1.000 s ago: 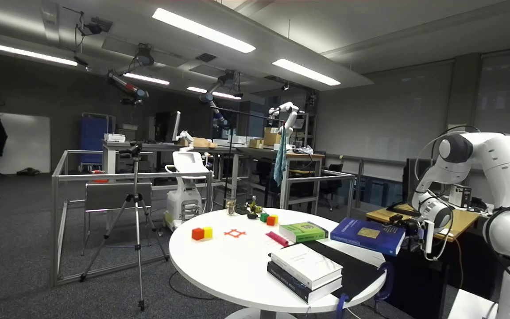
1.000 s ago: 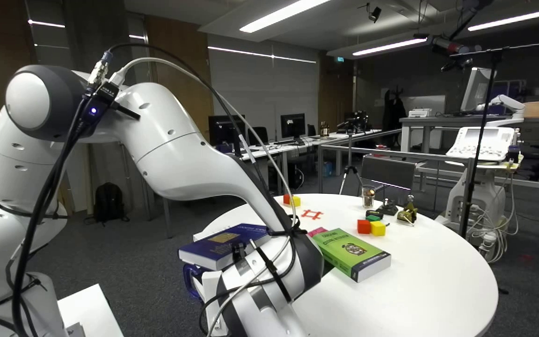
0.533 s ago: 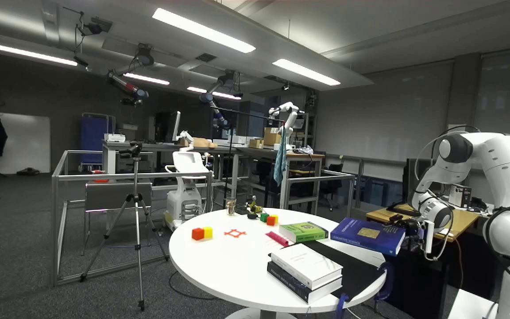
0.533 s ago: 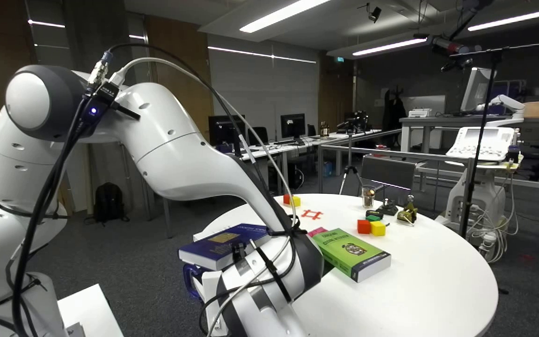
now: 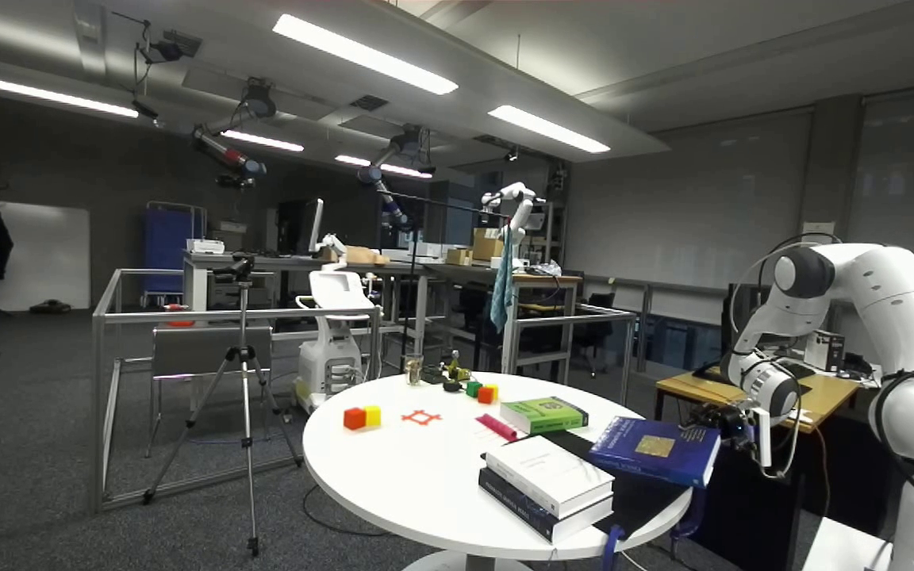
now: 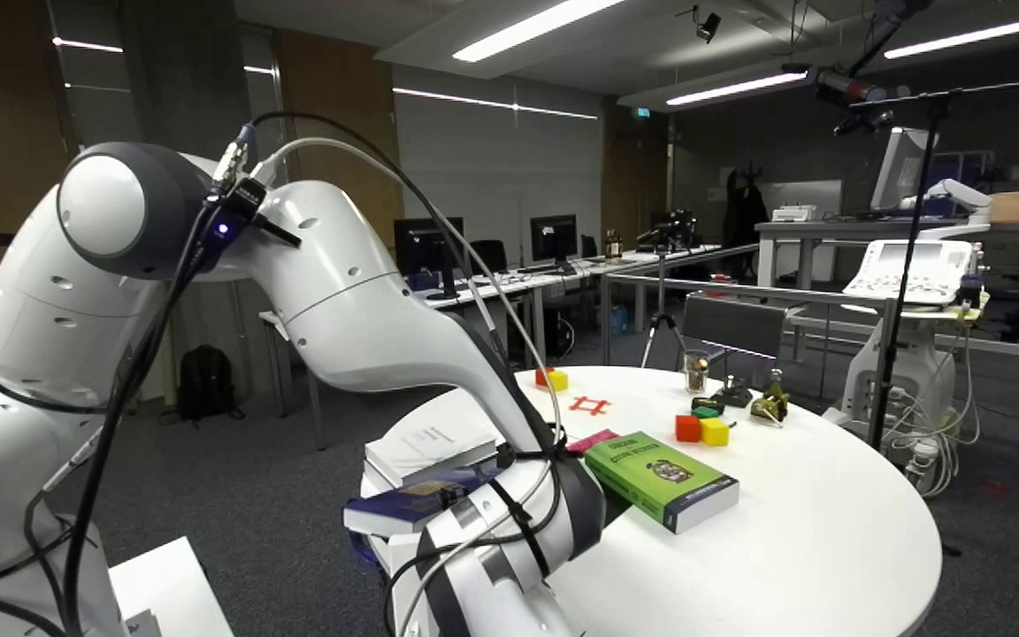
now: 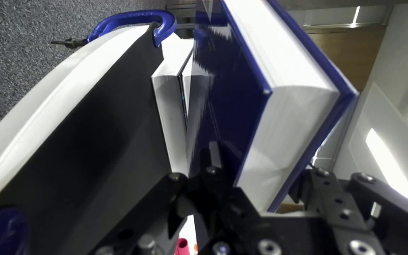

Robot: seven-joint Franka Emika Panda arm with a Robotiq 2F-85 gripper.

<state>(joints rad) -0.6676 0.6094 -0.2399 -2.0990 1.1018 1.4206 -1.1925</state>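
Round white bench (image 5: pixel 417 476), black sheet (image 7: pixel 112 134) lying at its edge. Your pincer (image 7: pixel 260 171) is closed on the blue book (image 5: pixel 654 449) across its thickness, holding it tilted above the sheet. Near it you have the white book (image 5: pixel 550 472) stacked on the dark book (image 5: pixel 519 504); green book (image 5: pixel 544 414) also nearby.

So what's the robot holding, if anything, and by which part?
The thick blue book: the pincer grips it across both covers, at a page edge near one corner.
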